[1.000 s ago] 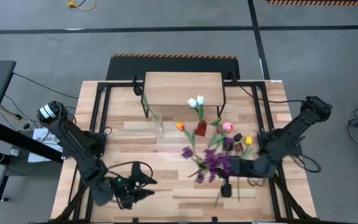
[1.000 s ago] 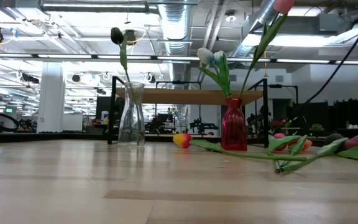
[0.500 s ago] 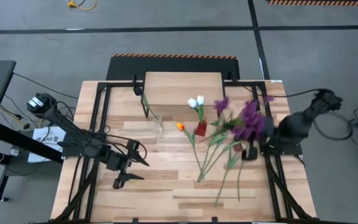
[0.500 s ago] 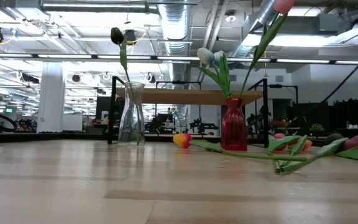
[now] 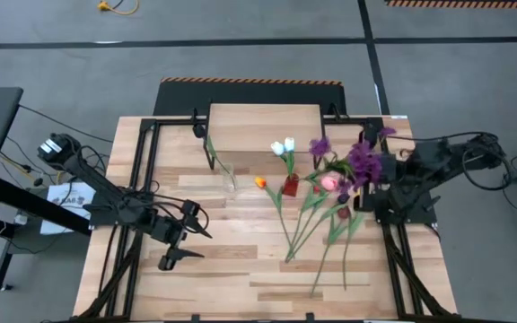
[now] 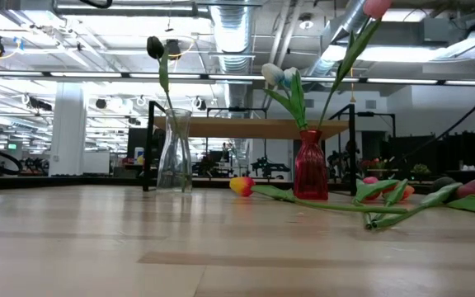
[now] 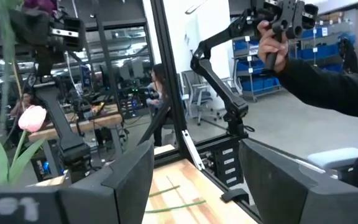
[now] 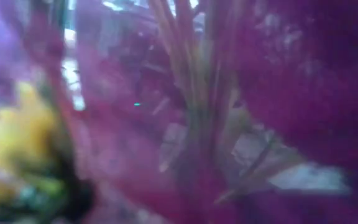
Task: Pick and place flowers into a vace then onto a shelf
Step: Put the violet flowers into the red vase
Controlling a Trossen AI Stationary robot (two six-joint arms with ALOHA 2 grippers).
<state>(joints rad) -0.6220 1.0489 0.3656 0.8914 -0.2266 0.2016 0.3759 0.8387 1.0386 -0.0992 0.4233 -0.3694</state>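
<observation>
My right gripper [image 5: 366, 199] is at the table's right side, shut on a bunch of flowers [image 5: 357, 164]. Purple sprigs are at its head end, and the loose tulips' long green stems [image 5: 305, 231] slant toward the near edge. The right wrist view is filled with purple blossoms and stems [image 8: 191, 93]. My left gripper [image 5: 182, 238] hangs open over the table's left half, touching nothing. A red vase [image 5: 291, 186] holds white tulips [image 5: 283, 146]. A clear vase [image 6: 174, 153] holds a dark tulip. An orange tulip [image 5: 260, 182] lies on the table. The shelf [image 5: 265, 126] stands at the far edge. My right gripper holds the bunch of flowers near its head end, just below the purple sprigs [image 5: 359, 179]. Blossoms cover the fingers, so the kind of hold does not show. The heads are raised, and the bunch is well clear of the tabletop.
Black frame rails [image 5: 393, 260] run along the table's left and right sides. Loose tulips [image 6: 386, 196] lie on the wood right of the red vase. In the left wrist view a person's hand [image 7: 272, 37] and dark sleeve show beyond the table.
My right gripper swung from the table's near middle toward the right far side, carrying the flower heads up and over there. The loose tulips' stems stayed about where they were. My left gripper moved from the near edge toward the table's middle left, still open.
</observation>
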